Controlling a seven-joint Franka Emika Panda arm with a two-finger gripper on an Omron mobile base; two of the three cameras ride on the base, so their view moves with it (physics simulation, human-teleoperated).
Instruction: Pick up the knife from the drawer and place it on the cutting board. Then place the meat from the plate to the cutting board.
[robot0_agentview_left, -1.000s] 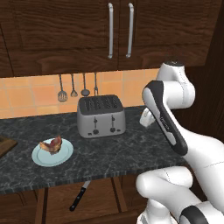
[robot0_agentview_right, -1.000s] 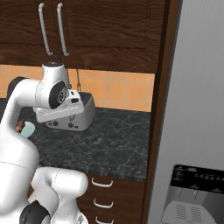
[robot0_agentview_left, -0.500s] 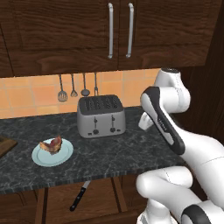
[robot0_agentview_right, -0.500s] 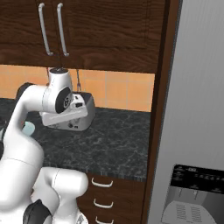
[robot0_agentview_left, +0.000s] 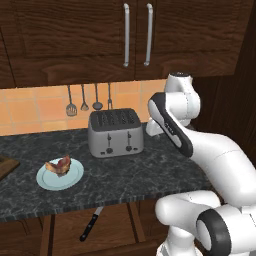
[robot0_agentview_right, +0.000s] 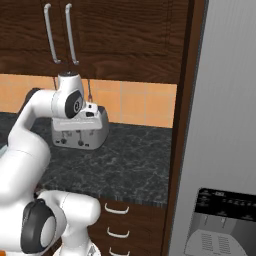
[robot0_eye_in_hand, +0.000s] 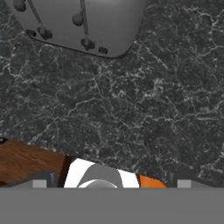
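1. Dark speckled stone is forming the counter (robot0_agentview_left: 150, 175), with orange tiles behind and dark cabinet doors (robot0_agentview_left: 135, 35) hanging above; a grey toaster (robot0_agentview_left: 115, 132) is standing near the middle of it.

2. Below the counter edge, the knife (robot0_agentview_left: 90, 226) is lying in the drawer (robot0_agentview_left: 65, 227), black handle toward the base and blade angling up under the stone, so the handle is offering itself for a grasp from the front.

3. At the counter's left, the plate (robot0_agentview_left: 60, 174) is carrying the meat (robot0_agentview_left: 59, 165), and a corner of the cutting board (robot0_agentview_left: 6, 166) is showing just beyond it at the frame edge.

4. Up by the toaster's right side, the gripper (robot0_eye_in_hand: 109, 181) is hanging over bare stone, well apart from the knife; its finger tips (robot0_eye_in_hand: 39, 183) are spread wide and holding nothing.

5. Judging by this, the knife pick-up is not yet done: the arm is needing to swing left and drop below counter level, and the overhanging stone edge is likely crowding that approach.
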